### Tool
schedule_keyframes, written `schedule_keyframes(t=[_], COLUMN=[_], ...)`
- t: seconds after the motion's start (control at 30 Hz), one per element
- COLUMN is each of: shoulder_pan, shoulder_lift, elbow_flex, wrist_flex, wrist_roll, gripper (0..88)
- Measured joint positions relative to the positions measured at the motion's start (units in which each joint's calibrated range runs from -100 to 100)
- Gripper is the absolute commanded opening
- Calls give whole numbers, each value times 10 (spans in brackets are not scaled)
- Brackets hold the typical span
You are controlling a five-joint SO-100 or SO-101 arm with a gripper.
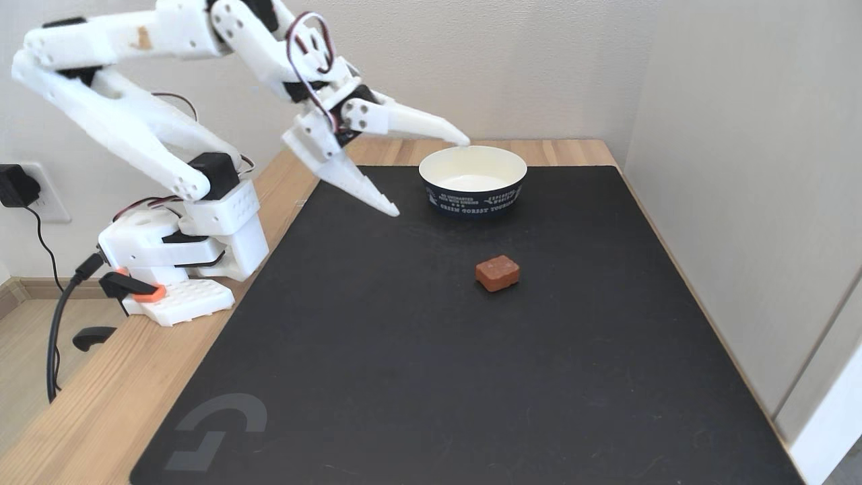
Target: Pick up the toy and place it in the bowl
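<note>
The toy (498, 272), a small reddish-brown block with rounded edges, lies on the black mat a little right of centre. Behind it stands the bowl (473, 180), cream-white inside and navy outside with white lettering, and nothing shows in it. My white gripper (429, 176) hangs in the air left of the bowl, wide open with nothing between its fingers. Its upper fingertip (461, 139) is by the bowl's back left rim, and its lower fingertip (390, 211) points down toward the mat. The toy sits well below and to the right of the gripper.
A black mat (404, 377) covers most of the wooden table (87, 404). The arm's base (178, 256) is clamped at the table's left edge, with cables hanging off it. A pale wall (741, 202) runs close along the mat's right side.
</note>
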Motion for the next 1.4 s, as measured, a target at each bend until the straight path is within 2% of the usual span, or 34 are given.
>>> schedule_keyframes(t=[0.13, 0.33, 0.6, 0.8, 1.07, 1.4], shoulder_pan=[-4, -30, -55, -53, -57, -57], shoulder_lift=[231, 465, 666, 699, 700, 703], elbow_flex=[-156, -328, -581, -632, -635, -635], wrist_flex=[-2, 21, 165, 180, 156, 154], wrist_roll=[25, 31, 30, 53, 117, 121], gripper=[424, 424, 424, 424, 424, 424])
